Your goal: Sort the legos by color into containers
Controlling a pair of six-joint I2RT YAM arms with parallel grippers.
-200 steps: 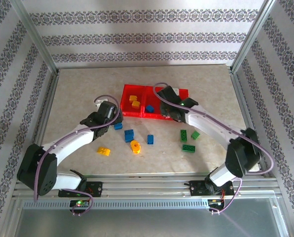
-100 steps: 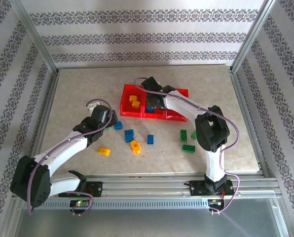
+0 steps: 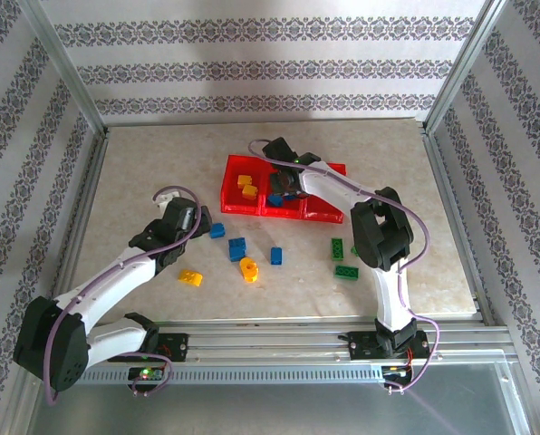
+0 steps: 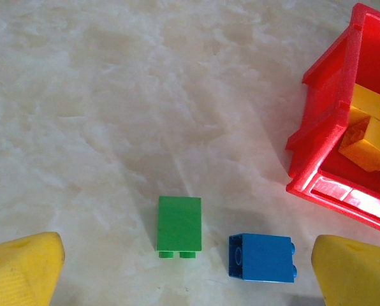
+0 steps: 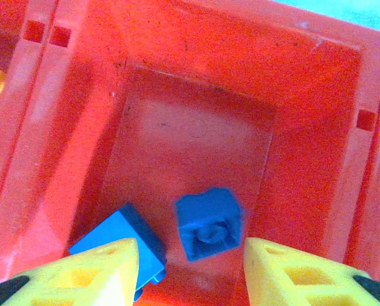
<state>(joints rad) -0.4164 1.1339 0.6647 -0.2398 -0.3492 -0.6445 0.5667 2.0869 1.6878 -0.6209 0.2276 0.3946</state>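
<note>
The containers are one red tray (image 3: 332, 169) of three compartments. My right gripper (image 3: 286, 187) hangs over the middle compartment (image 5: 196, 127), jaws open. A blurred blue lego (image 5: 209, 223) lies loose between its fingertips, touching neither. A second blue lego (image 5: 116, 242) rests beside it, partly behind the left fingertip (image 5: 101, 274). Two yellow legos (image 3: 245, 186) sit in the left compartment. My left gripper (image 4: 190, 274) is wide open above the table, over a green lego (image 4: 179, 224) and a blue lego (image 4: 261, 257) just left of the tray (image 4: 330, 121).
Loose on the table in front of the tray are blue legos (image 3: 237, 248) (image 3: 276, 256), yellow ones (image 3: 191, 277) (image 3: 249, 269), and three green ones (image 3: 346, 261) at the right. Metal frame rails and patterned walls border the table.
My right arm swung left over the tray's middle compartment and its jaws parted, letting the blue lego go. My left arm shifted a little to the left.
</note>
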